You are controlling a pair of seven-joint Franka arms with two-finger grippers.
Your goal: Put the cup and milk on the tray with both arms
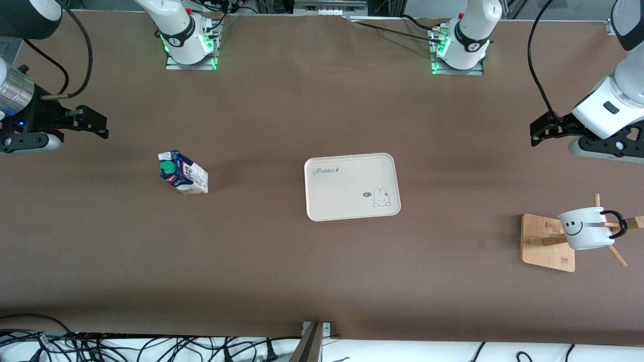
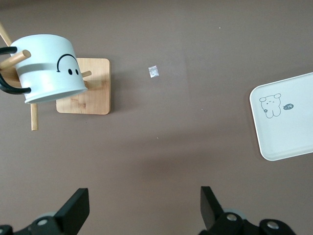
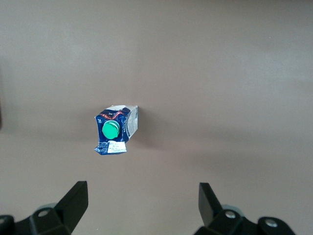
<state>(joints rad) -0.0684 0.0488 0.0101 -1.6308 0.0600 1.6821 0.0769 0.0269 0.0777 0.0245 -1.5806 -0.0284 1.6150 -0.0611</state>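
On the brown desk (image 1: 282,261) nothing has yet been gathered: the tray (image 1: 352,186) lies bare at the middle, so the step in hand looks like the opening approach, each arm lining up on its own object.

At the right arm's end, the right gripper (image 1: 98,125) hangs over open desk with its jaws released and nothing between them; its wrist view looks straight down on the milk (image 1: 183,172), which stands upright, well apart from the tray. At the left arm's end, the left gripper (image 1: 541,131) likewise hovers with jaws spread and empty. The cup (image 1: 586,229) is not on the desk itself: it hangs tilted on a peg of a wooden rack (image 1: 546,244), its handle (image 1: 615,224) looped over the peg, nearer to the front camera than the tray.

Next, I judge, the right arm needs to drop over the carton and close across its narrow faces, below the gabled top. The left arm has the harder job (the cup must be slid off along the peg, not pulled straight up), then carried to the tray.

The carton is dark blue and white printed card, boxy, with a round green screw cap (image 3: 111,130); it probably dents if squeezed hard. The cup is smooth white ceramic with a black smiley face, rigid and likely slippery. The tray is cream, matt, rectangular with rounded corners and a low raised rim, bearing "Rabbit" lettering and a small bunny drawing. The rack has a flat pale wooden base and thin dowel pegs. A tiny pale scrap (image 2: 153,71) lies on the desk near the rack.
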